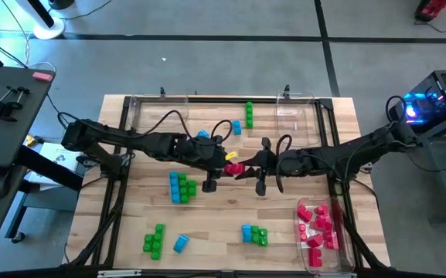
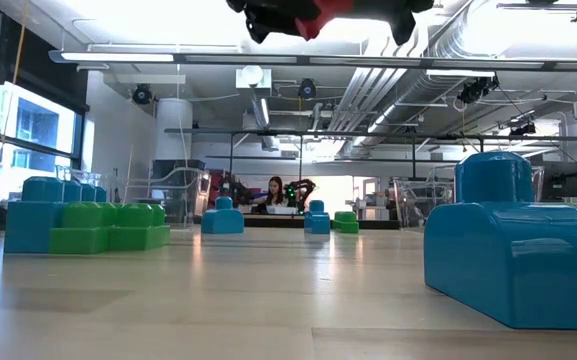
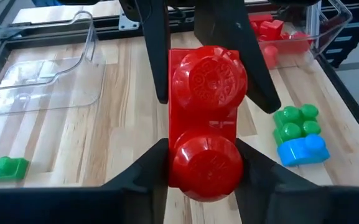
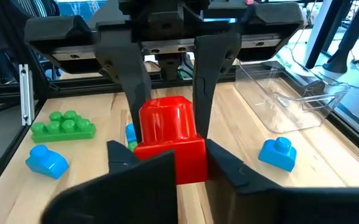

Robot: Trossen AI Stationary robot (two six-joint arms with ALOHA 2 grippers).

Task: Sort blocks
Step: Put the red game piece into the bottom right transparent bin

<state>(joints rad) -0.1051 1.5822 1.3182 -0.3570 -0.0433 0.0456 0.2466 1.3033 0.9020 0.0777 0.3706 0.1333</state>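
High view: your left gripper (image 1: 221, 157) and right gripper (image 1: 247, 166) meet mid-surface (image 1: 230, 212), above it, both on one red block (image 1: 233, 165). This reads as a handover.

Low view: only the grippers' undersides show, cut off at the frame's edge; the block is barely visible.

Left wrist view: its fingers (image 3: 143, 167) pinch the block's near end.

Right wrist view: its fingers (image 4: 135, 163) are pressed onto the block. Next, release left, then carry right toward the tray (image 1: 338, 259) of red blocks.
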